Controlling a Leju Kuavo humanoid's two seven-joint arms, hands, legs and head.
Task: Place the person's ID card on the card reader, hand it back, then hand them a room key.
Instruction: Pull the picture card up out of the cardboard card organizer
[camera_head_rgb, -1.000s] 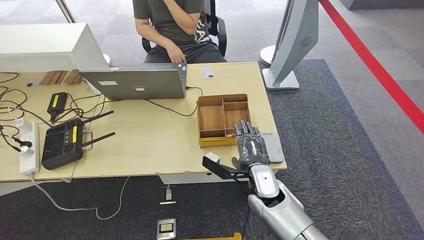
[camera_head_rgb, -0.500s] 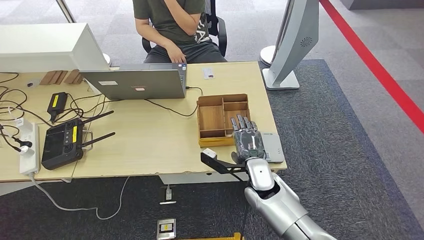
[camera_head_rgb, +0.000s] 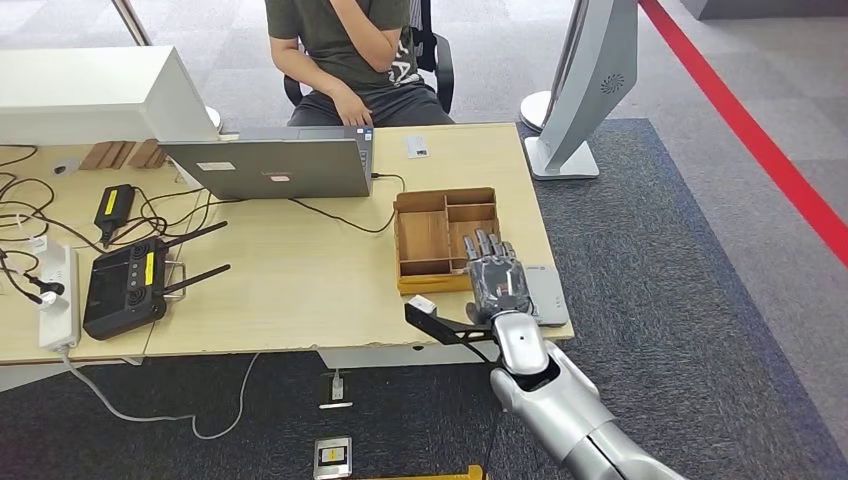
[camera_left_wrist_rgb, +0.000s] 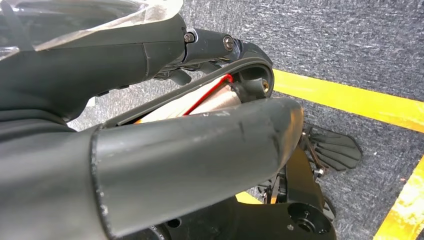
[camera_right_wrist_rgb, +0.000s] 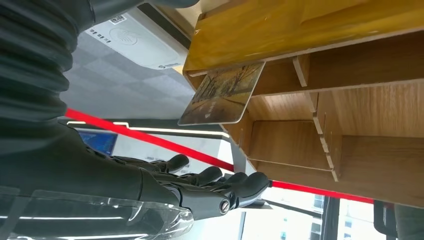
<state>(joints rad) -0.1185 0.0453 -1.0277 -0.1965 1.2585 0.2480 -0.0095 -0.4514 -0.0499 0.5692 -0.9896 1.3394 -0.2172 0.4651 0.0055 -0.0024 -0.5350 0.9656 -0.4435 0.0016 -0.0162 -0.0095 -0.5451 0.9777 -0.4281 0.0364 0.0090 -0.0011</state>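
The room is evenly and brightly lit from overhead, with no harsh beams. On the worktop shadows are soft and short, lying close under the laptop and inside the wooden tray. The head view is sharp across the frame, with little bending at its edges. At the right wrist, the near grey cover and the fingers are soft and dark, while bright windows behind them wash out to white. A clear plastic guard catches streaks of glare. At the left wrist, the near dark parts are clear; the carpet beyond is crisp and grainy.
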